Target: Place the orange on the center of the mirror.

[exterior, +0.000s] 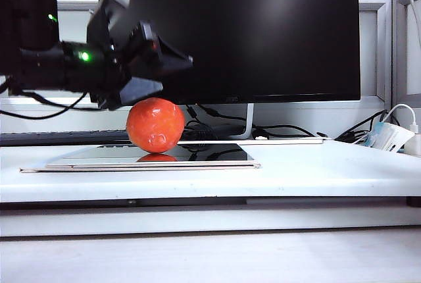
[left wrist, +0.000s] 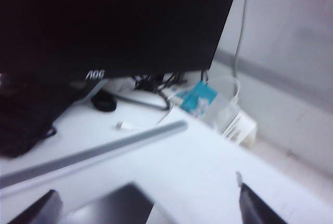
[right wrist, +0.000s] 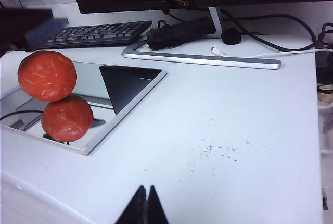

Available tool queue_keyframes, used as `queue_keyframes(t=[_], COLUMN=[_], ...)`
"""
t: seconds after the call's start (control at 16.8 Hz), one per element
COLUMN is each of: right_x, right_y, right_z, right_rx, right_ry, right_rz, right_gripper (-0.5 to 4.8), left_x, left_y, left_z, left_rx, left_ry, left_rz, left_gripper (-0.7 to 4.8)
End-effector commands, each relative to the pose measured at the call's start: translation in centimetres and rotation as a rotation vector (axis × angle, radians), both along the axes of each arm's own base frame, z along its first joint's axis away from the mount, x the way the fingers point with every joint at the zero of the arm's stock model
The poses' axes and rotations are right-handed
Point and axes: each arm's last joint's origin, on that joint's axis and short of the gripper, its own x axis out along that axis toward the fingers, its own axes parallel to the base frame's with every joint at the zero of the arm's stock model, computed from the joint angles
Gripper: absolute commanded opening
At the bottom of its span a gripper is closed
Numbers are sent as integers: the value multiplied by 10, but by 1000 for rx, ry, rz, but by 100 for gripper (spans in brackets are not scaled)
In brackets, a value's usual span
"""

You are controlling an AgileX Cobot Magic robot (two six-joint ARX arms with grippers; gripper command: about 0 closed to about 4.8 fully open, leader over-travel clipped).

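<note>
One white desk (exterior: 329, 171), monitor (exterior: 263, 33) behind

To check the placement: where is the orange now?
In the exterior view, the orange rests on the mirror, left of centre, just under the open left gripper.

The glossy, wrinkled orange (exterior: 155, 125) is seated on the flat, pale-rimmed mirror (exterior: 217, 153), left of its middle, and is reflected beneath.

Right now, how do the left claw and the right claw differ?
The left claw is open, its fingers spread wide; the right claw is shut, tips together. The left claw hangs just above the orange on the mirror; the right claw stands apart from both. Neither holds anything.
</note>
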Motion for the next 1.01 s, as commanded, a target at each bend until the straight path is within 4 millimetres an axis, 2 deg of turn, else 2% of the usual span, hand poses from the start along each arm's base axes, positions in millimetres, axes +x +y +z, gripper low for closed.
queue_keyframes(t=[0.06,0.12,0.18,0.24,0.3,0.42,0.53,0.59,0.71,0.83,0.95,1.01], right_x=[0,0,0,0,0,0,0,0,0,0,0,0], right_y=[0,0,0,0,0,0,0,0,0,0,0,0], right_z=[0,0,0,0,0,0,0,0,0,-1,-1,-1], right_rx=[2,2,2,2,2,2,2,2,2,2,1,2], right_ry=[-14,-14,-14,-14,-15,-15,-15,-14,-13,-10,-10,-10], right_rz=[3,3,3,3,3,3,3,3,3,7,6,6], right_gripper=[-1,-1,-1,0,-1,0,0,0,0,0,0,0], left_x=[-1,-3,-7,-15,-22,-39,-61,-93,-137,-179,-211,-229], left_y=[1,1,3,7,10,17,25,34,49,70,91,104], left_z=[17,24,33,56,70,101,125,143,161,171,165,158], left_rx=[-65,-88,-115,-148,-174,-191,-164,-11,115,108,137,135], left_ry=[-91,-129,-166,-265,-300,-342,-291,-259,-308,-282,-211,-168], left_rz=[-1,-5,-22,-40,-25,-27,17,221,406,518,592,569], left_gripper=[479,479,423,25,-8,-6,-6,-6,-6,-6,-6,-6])
